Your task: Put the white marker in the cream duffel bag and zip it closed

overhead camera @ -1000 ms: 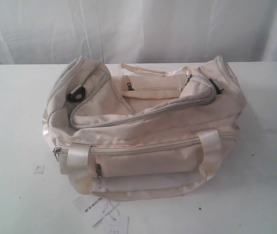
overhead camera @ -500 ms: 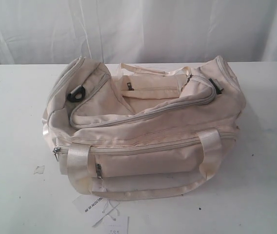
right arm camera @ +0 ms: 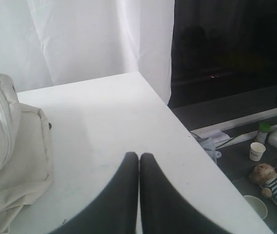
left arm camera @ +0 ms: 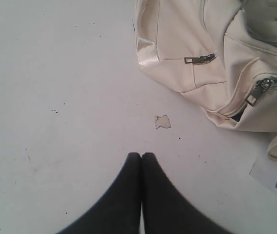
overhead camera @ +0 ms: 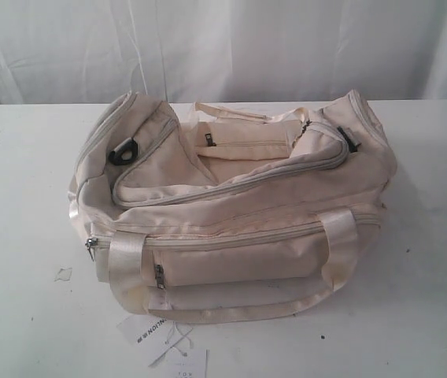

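Exterior view, bag: the large soft cream fabric duffel bag (overhead camera: 239,213) lies in the middle of the frame on the white table (overhead camera: 27,315), with its long axis from left to right.
Exterior view, top zipper: the curved grey top zipper (overhead camera: 231,185) looks closed along the part that shows.
Exterior view, marker: the slim white marker is not seen on the table. It may be inside the bag, but I cannot confirm it.
Exterior view, arms: no arm is in this frame.
Left wrist view, fingers: the black left gripper (left arm camera: 141,155) at the lower middle has its fingers pressed together and holds nothing.
Left wrist view, direction: the bag fills the upper right of the frame, apart from the fingers. A small torn paper scrap (left arm camera: 163,122) lies between them.
Right wrist view, fingers: the black right gripper (right arm camera: 139,155) is also pressed together and empty.
Right wrist view, direction: only one end of the bag shows, at the left edge.
Nearer arm: the left arm looks nearer to the bag.
Next move, judgement: no marker to reach for shows; only a check of the zipper seems left.
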